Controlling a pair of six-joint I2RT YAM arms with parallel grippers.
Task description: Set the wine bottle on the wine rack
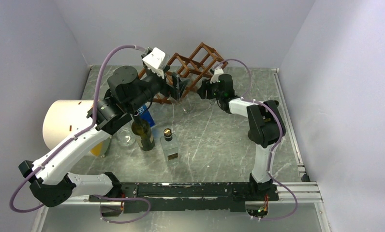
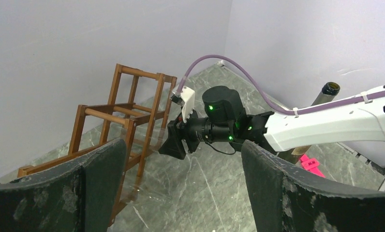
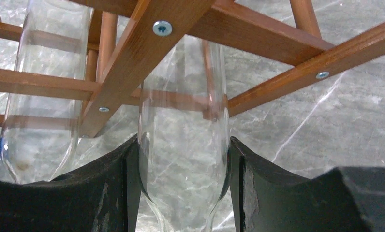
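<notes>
Because it is clear glass, the bottle (image 3: 181, 186) will be stiff, slick and breakable — fairly weighty even if empty, I judge — so a firm squeeze on the wide body suits it better than a pinch on the neck. That is how the right gripper (image 3: 183, 145) has it: both fingers (image 3: 125, 183) pressed against the body's sides. The left gripper (image 1: 179, 90) hangs high over the table with its jaws spread and nothing between them.

From the right wrist, the bottle's long axis runs away from the camera and up among the rack's bars, beside a second clear bottle (image 3: 40, 96). It seems to narrow toward the wrist, which would put the neck nearest the gripper — but the glass is too transparent to be sure. Whether it already bears on a bar I cannot tell.
</notes>
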